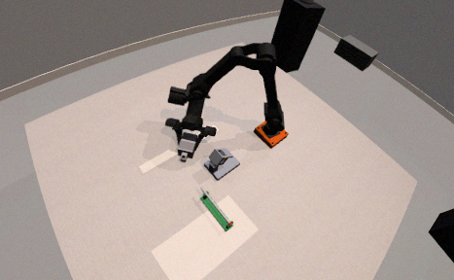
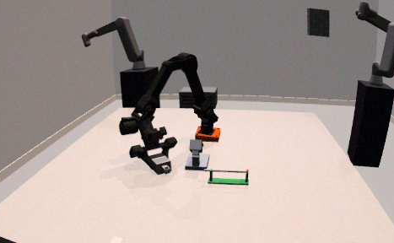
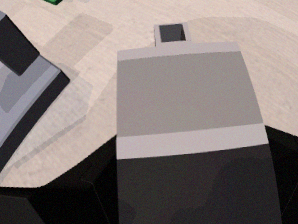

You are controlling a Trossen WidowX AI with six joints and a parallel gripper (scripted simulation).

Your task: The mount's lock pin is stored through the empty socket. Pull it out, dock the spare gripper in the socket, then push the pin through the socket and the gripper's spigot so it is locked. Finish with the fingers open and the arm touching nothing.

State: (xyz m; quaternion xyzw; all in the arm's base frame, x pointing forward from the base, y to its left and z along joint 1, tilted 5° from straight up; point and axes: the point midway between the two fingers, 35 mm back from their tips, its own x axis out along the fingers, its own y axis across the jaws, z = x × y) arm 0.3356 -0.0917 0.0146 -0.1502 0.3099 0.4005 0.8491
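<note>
The spare gripper (image 1: 187,147) (image 2: 161,161) (image 3: 185,95), a grey and black block with a small square-holed spigot at its front end, is low over the table. My gripper (image 1: 188,138) (image 2: 159,159) (image 3: 184,129) is shut on it, one black finger against each side. The mount (image 1: 228,167) (image 2: 204,162) (image 3: 21,112) stands close beside it on a grey plate, with its tilted socket block (image 1: 217,157) (image 2: 196,146) on top. The lock pin (image 2: 229,171) lies across the two posts of the green rack (image 1: 215,214) (image 2: 228,181) (image 3: 52,1), out of the socket. The fingertips are partly hidden.
The arm's orange base (image 1: 271,134) (image 2: 207,134) stands behind the mount. The green rack is in front of the mount, towards the exterior camera. Dark pedestals (image 1: 298,36) (image 2: 370,124) and a dark box (image 1: 357,52) stand beyond the table top.
</note>
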